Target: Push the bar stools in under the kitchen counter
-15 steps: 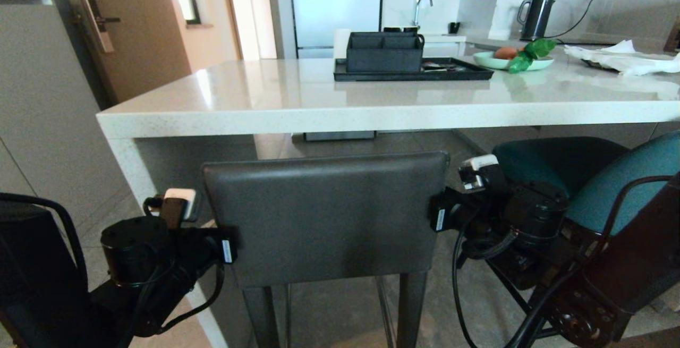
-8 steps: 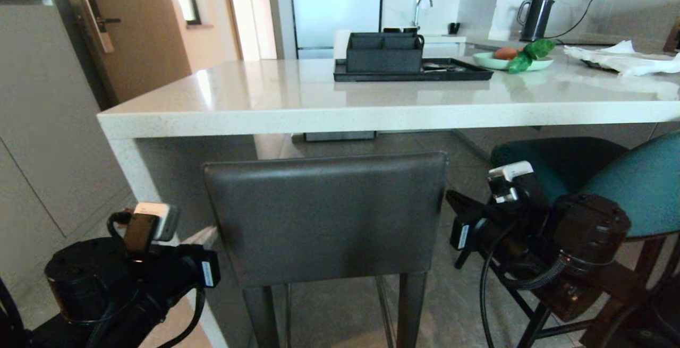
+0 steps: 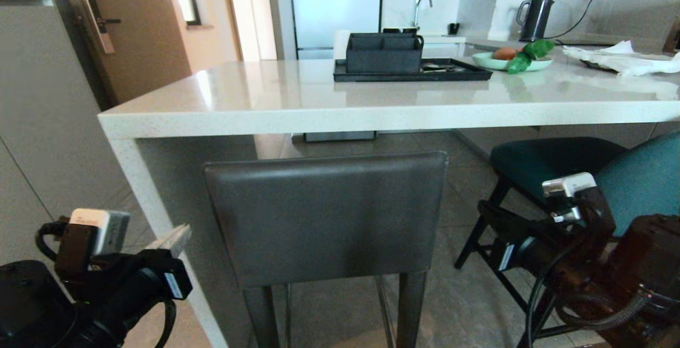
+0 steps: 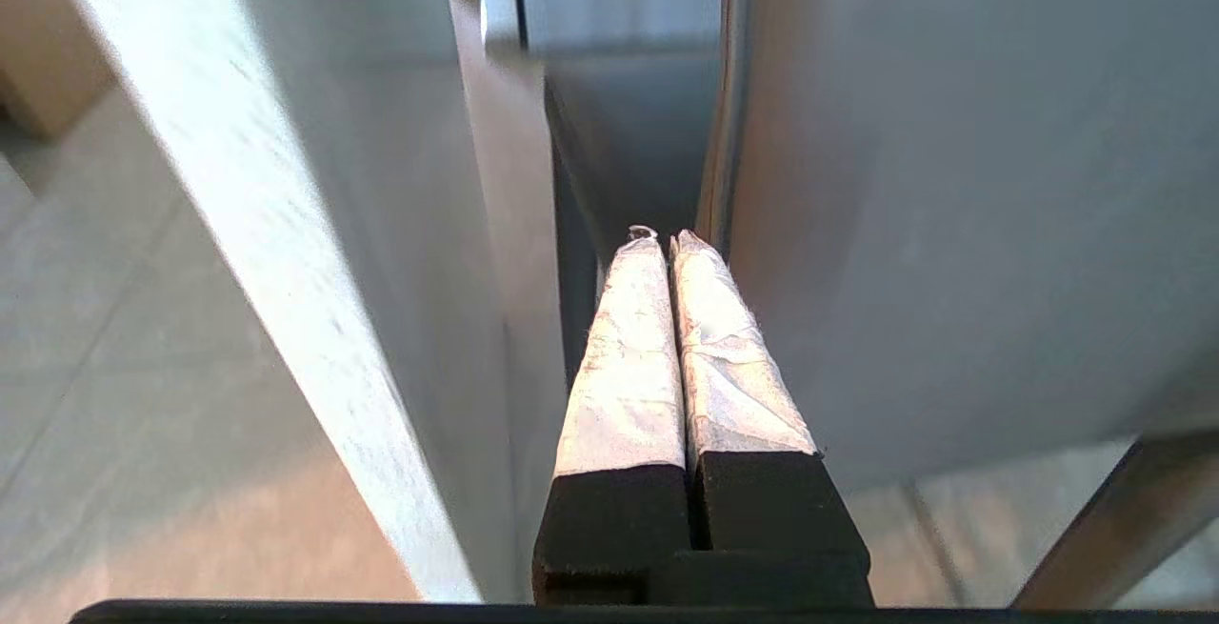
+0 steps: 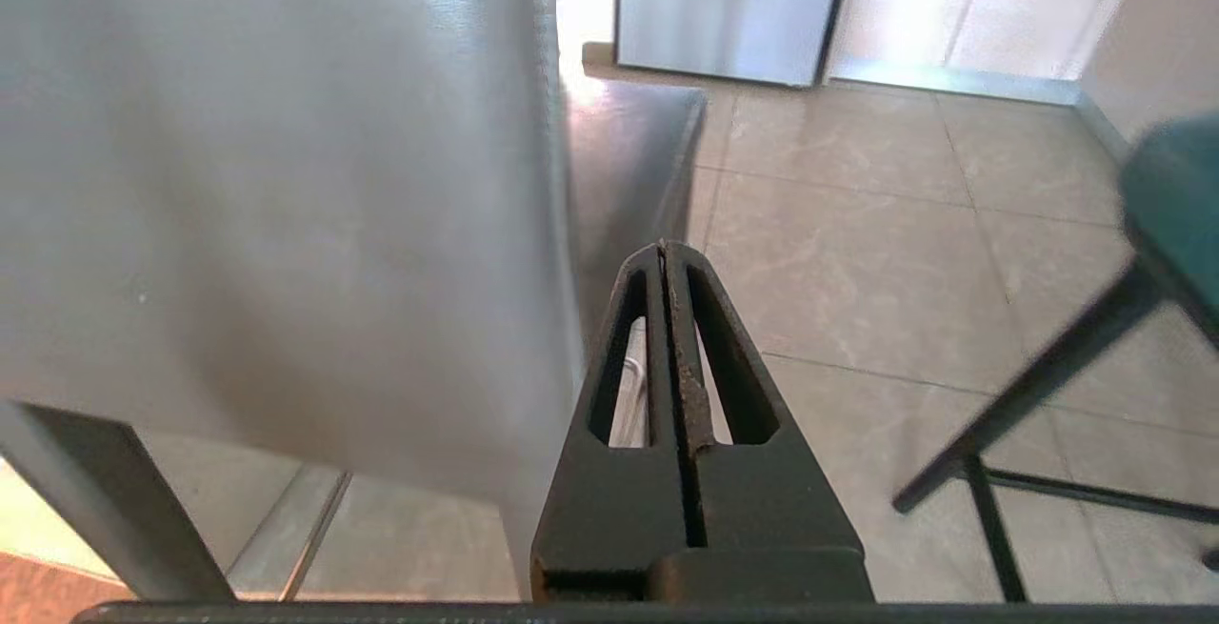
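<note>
In the wrist views we see what the head view hides: our left gripper (image 4: 664,241) and right gripper (image 5: 664,252) both pressed shut, empty, touching nothing. The grey stool (image 3: 326,215) stands at the counter (image 3: 319,117), its back below the slab edge, beside the end panel (image 3: 159,194). The teal stool (image 3: 558,159) sits right, partly hidden by our right arm.

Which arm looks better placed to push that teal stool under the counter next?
The right. Its gripper, fingers shut, hangs between the grey stool and the teal stool, close to the grey one. The left gripper, also shut, sits on the grey stool's left side, beside the counter end panel.
</note>
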